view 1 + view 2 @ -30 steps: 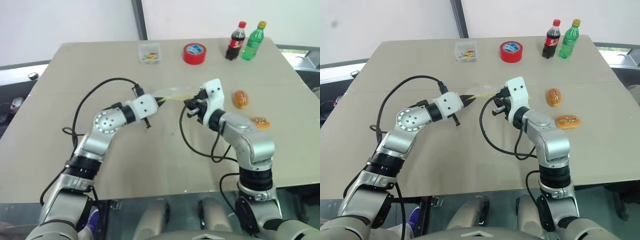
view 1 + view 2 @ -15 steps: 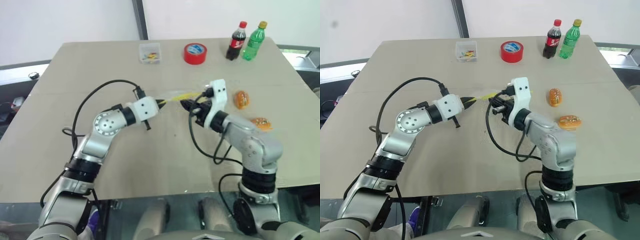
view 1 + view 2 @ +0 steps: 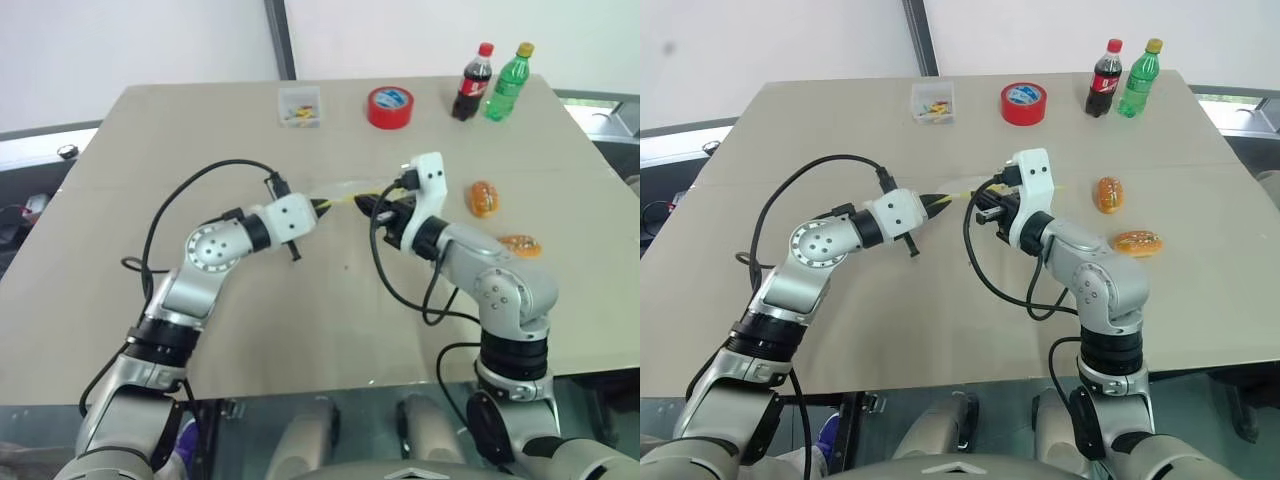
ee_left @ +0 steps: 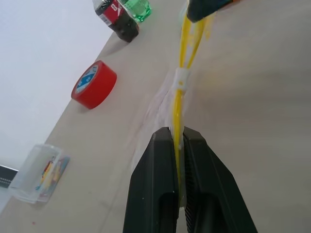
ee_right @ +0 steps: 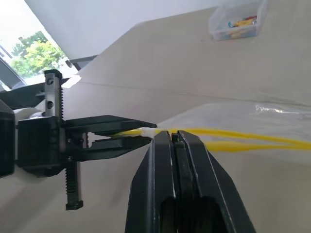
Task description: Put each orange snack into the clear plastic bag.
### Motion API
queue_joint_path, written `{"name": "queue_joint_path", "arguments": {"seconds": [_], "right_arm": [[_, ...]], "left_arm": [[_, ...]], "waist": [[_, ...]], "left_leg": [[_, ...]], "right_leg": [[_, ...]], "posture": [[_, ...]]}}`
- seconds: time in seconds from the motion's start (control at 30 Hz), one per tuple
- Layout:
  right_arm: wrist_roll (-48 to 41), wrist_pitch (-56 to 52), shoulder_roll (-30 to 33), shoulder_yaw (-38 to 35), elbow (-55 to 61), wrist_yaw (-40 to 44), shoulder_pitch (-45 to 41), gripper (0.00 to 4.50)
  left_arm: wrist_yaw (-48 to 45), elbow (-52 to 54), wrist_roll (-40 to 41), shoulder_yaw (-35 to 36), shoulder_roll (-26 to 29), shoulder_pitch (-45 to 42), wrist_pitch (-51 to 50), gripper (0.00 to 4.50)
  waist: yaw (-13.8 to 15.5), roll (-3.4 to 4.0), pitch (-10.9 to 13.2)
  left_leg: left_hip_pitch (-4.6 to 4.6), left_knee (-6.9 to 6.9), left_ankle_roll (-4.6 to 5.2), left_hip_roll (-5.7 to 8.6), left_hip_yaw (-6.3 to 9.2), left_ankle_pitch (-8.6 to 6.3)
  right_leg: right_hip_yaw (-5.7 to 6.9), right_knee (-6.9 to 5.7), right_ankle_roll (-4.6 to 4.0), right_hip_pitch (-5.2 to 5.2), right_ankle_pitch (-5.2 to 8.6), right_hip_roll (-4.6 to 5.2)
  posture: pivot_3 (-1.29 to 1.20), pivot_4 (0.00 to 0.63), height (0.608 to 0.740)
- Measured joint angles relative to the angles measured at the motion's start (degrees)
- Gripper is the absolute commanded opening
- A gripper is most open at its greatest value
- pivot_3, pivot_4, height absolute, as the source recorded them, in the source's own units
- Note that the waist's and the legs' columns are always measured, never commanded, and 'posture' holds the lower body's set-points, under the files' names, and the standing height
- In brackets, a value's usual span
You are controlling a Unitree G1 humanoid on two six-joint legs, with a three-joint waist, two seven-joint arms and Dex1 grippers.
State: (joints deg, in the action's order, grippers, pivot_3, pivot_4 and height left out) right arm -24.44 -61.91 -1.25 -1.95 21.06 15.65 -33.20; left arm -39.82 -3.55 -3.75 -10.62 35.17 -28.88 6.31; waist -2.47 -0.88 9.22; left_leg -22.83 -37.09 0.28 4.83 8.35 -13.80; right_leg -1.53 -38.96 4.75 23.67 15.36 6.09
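Note:
The clear plastic bag [image 3: 345, 189] hangs just above the table's middle, its yellow seal strip [image 4: 179, 99] running from my left gripper past my right one. My left gripper [image 3: 323, 206] is shut on one end of the strip, and its black fingers [image 4: 160, 160] pinch the yellow edge. Opposite it, my right gripper [image 3: 365, 207] is shut on nothing, its tips at the strip next to a small white slider. Two orange snacks lie on the table to the right of my right arm, one [image 3: 483, 198] farther back and one [image 3: 520, 245] nearer. Neither touches the bag.
At the table's back stand a red tape roll [image 3: 389, 106], a cola bottle [image 3: 472, 82] and a green bottle [image 3: 507, 80]. A small clear box [image 3: 300, 105] of coloured bits sits left of the tape. Black cables loop from both wrists over the table.
My right wrist has rolled a little with its shut fingers at the bag's strip. The left gripper has stayed where it was, and the snacks have not moved.

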Motion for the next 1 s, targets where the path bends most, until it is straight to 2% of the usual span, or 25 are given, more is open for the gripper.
{"name": "queue_joint_path", "arguments": {"seconds": [0.47,0.57,0.6,0.63,0.67,0.77,0.87,1.0], "right_arm": [[7.3,6.1,0.4,0.5,-10.3,-10.0,-0.9,0.10],[12.2,12.3,4.8,5.4,-11.1,-9.5,-0.3,0.10],[18.4,19.6,11.9,11.9,-11.4,-7.7,0.1,0.10],[30.1,32.4,23.0,23.3,-13.3,-3.0,0.1,0.10],[32.4,35.3,24.2,25.4,-13.9,-1.8,0.1,0.10],[39.0,43.8,26.3,32.2,-17.5,1.5,-1.1,0.79],[44.5,48.9,27.6,34.3,-22.8,2.4,-3.3,2.37],[48.3,52.6,27.8,34.3,-26.0,2.5,-4.3,4.14]], "left_arm": [[-0.3,3.4,0.1,0.3,-0.2,2.3,-0.8,0.00],[-0.4,3.5,0.1,0.5,-0.2,2.4,-0.6,0.00],[-0.4,3.6,0.0,0.7,0.2,3.0,-0.4,0.00],[-0.5,3.6,-0.1,1.1,0.5,3.4,-0.4,0.00],[-0.5,3.6,-0.2,1.1,0.5,3.4,-0.3,0.00],[-0.5,3.6,-0.5,1.1,0.4,3.3,0.2,0.00],[-0.4,3.6,-0.7,1.1,0.3,3.3,0.3,0.00],[-0.4,4.1,-0.7,1.1,-0.1,3.3,0.1,0.00]], "waist": [[0.0,0.01,0.0],[0.0,0.02,0.0],[0.0,0.03,0.0],[0.0,0.02,0.0],[-0.2,0.00,0.0],[-0.9,0.00,0.0],[-0.8,0.00,0.0],[-0.2,-0.01,0.0]], "left_leg": [[0.00,0.01,0.00,0.00,-0.02,0.00],[-0.01,0.01,0.00,0.02,-0.05,0.00],[-0.01,0.01,0.00,0.07,-0.08,0.00],[-0.01,0.00,-0.01,0.12,-0.08,0.00],[0.00,0.01,-0.01,0.08,-0.07,0.01],[0.04,0.03,-0.01,-0.03,-0.08,0.01],[0.02,-0.04,-0.01,0.00,-0.08,0.01],[0.00,-0.01,-0.02,-0.01,-0.05,0.01]], "right_leg": [[-0.01,0.00,0.00,0.01,0.00,-0.01],[-0.02,0.03,0.00,0.02,0.00,0.00],[-0.03,0.06,0.01,0.03,0.00,0.02],[0.00,0.07,0.02,0.02,0.01,0.02],[0.03,0.05,0.02,0.01,0.01,-0.04],[0.01,0.00,0.01,0.01,0.01,-0.10],[-0.01,0.04,0.01,-0.04,0.00,-0.04],[0.00,0.07,0.01,-0.03,0.00,-0.04]], "posture": [[0.00,0.150,0.740],[0.00,0.150,0.740],[0.00,0.150,0.740],[0.00,0.150,0.740],[0.00,0.150,0.740],[0.00,0.150,0.740],[0.00,0.150,0.740],[0.00,0.150,0.740]]}}
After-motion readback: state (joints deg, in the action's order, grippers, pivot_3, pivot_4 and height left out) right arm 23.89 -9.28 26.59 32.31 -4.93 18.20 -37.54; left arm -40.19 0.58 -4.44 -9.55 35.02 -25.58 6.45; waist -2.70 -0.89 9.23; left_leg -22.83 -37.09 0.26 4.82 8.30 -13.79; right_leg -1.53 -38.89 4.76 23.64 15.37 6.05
